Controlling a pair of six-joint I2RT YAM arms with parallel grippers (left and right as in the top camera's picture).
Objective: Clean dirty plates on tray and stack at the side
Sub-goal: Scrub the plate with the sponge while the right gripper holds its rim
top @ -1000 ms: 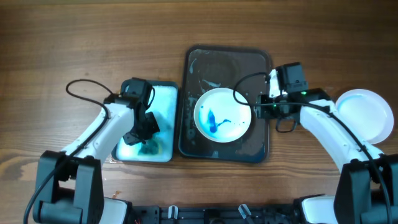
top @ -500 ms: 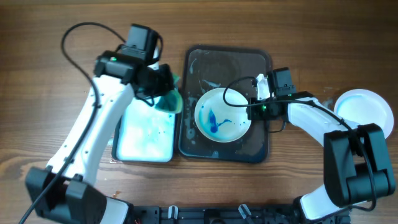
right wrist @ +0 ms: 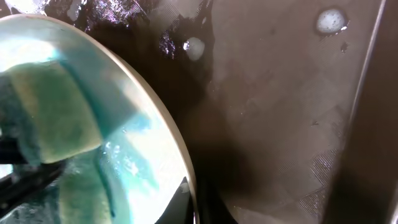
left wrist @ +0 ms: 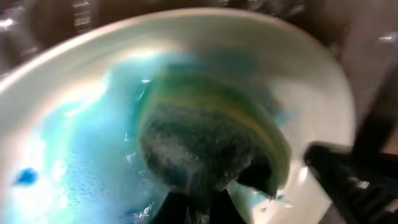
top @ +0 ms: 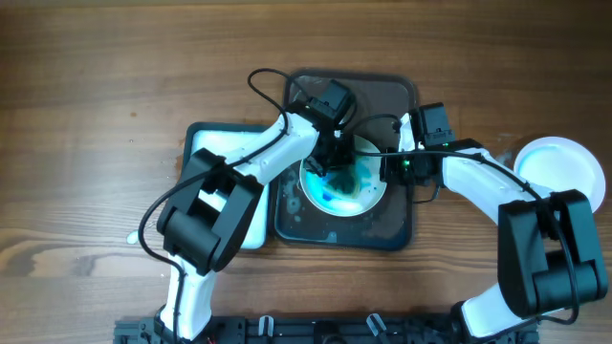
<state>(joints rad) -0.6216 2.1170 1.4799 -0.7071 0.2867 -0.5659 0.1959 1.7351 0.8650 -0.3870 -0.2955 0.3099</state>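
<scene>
1. Fingers of the left gripper are clamped on a teal sponge. They press it down onto the dirty plate directly beneath them.
2. Fingers of the right gripper are closed at the right rim of that plate. The wrist view is dark at the contact point, so they seem to be pinching the rim to steady it, though I cannot be sure.
3. The dirty plate lies on the dark grey tray, which spreads out under and around both sets of fingers. No other plate shows on it.
4. Soapy turquoise wash covers the plate's centre under the sponge. Darker blue shows just on the near side of the left fingers, so this wipe looks partly done.
5. A stacked plate, plain white, sits on the table well out to the right of the right fingers. Whether it is one plate or two lying together cannot be told from above.
6. A white tray lies off to the left, behind the left fingers, along the arm.
7. Judged from this, the scrubbing of the last plate on the tray is under way. What is left is clearing the blue, then carrying the plate onto the stack.
</scene>
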